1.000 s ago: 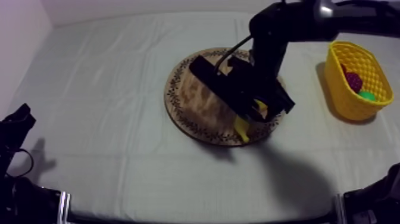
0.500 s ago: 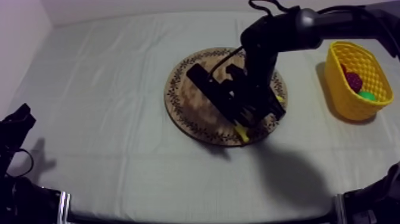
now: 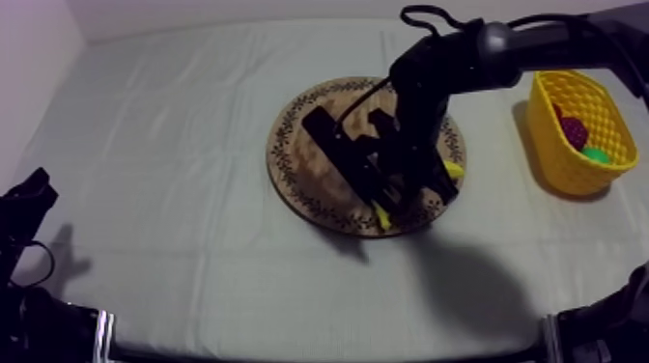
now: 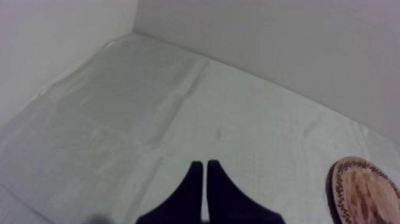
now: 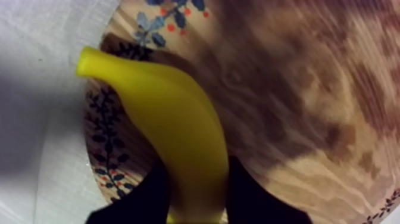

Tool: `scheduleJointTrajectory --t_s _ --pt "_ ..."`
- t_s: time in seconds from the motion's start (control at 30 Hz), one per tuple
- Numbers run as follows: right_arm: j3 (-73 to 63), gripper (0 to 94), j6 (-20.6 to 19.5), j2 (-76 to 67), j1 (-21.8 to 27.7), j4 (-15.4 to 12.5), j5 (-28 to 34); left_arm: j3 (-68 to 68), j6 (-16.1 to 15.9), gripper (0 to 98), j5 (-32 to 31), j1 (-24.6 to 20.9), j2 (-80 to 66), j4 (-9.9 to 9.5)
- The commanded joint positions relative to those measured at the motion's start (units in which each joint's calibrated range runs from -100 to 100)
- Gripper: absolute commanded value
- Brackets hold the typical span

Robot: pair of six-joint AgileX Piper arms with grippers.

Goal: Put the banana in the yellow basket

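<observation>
The yellow banana (image 5: pixel 172 131) lies on the round wooden board (image 5: pixel 297 89) near its patterned rim. My right gripper (image 5: pixel 199 173) has a black finger (image 5: pixel 158 187) pressed against each side of the banana, shut on it. From above, my right gripper (image 3: pixel 410 193) is down on the board (image 3: pixel 299 154), and the banana's (image 3: pixel 383 217) ends stick out from under it. The yellow basket (image 3: pixel 579 130) stands at the right of the table. My left gripper (image 3: pixel 24 208) rests low at the left; its fingers (image 4: pixel 196 179) lie together as a narrow wedge.
A dark red fruit (image 3: pixel 575 130) and something green (image 3: pixel 596 154) lie in the basket. The grey-white cloth (image 3: pixel 164 145) stretches bare to the left of the board. The board's rim (image 4: pixel 363 190) shows beyond my left gripper.
My right gripper has sunk onto the board and closed its fingers round the banana. The left arm has not moved.
</observation>
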Motion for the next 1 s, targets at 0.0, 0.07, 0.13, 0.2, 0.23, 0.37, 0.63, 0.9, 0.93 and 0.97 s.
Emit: scheduleJointTrajectory --t_s 0.0,0.07,0.13,0.2,0.23,0.37,0.63,0.9,0.93,0.97 --pt "-0.46 16.9 0.03 -0.36 0.11 -0.1 0.29 0.03 0.01 0.1 -0.01 -0.02 0.02 -0.01" --pt "-0.99 16.8 0.22 -1.1 0.22 -0.16 0.95 0.03 0.01 0.1 -0.01 -0.02 0.02 -0.01" --pt "-1.7 16.8 0.58 -2.19 0.31 -0.28 2.01 0.03 0.01 0.1 -0.01 -0.02 0.02 -0.01" --pt "-2.71 16.9 1.09 -3.58 0.39 -0.48 3.5 0.03 0.01 0.1 -0.01 -0.02 0.02 -0.01" --pt "-3.29 16.9 1.41 -4.35 0.44 -0.57 4.39 0.03 0.01 0.1 -0.01 -0.02 0.02 -0.01" --pt "-6.04 17.3 3.01 -7.89 0.67 -0.89 8.52 0.03 0.01 0.1 -0.01 -0.02 0.02 -0.01" --pt "-12.06 18.0 5.72 -15.19 0.99 -1.3 16.26 0.03 0.01 0.1 -0.01 -0.02 0.02 -0.01" --pt "-20.34 18.5 8.12 -20.71 1.31 -2.04 26.05 0.03 0.01 0.1 -0.01 -0.02 0.02 -0.01" --pt "-21.23 18.5 8.26 -21.18 1.36 -2.14 26.97 0.03 0.01 0.1 -0.01 -0.02 0.02 -0.01" --pt "-22.02 18.7 8.29 -21.58 1.39 -2.25 27.69 0.03 0.01 0.1 -0.01 -0.02 0.02 -0.01"
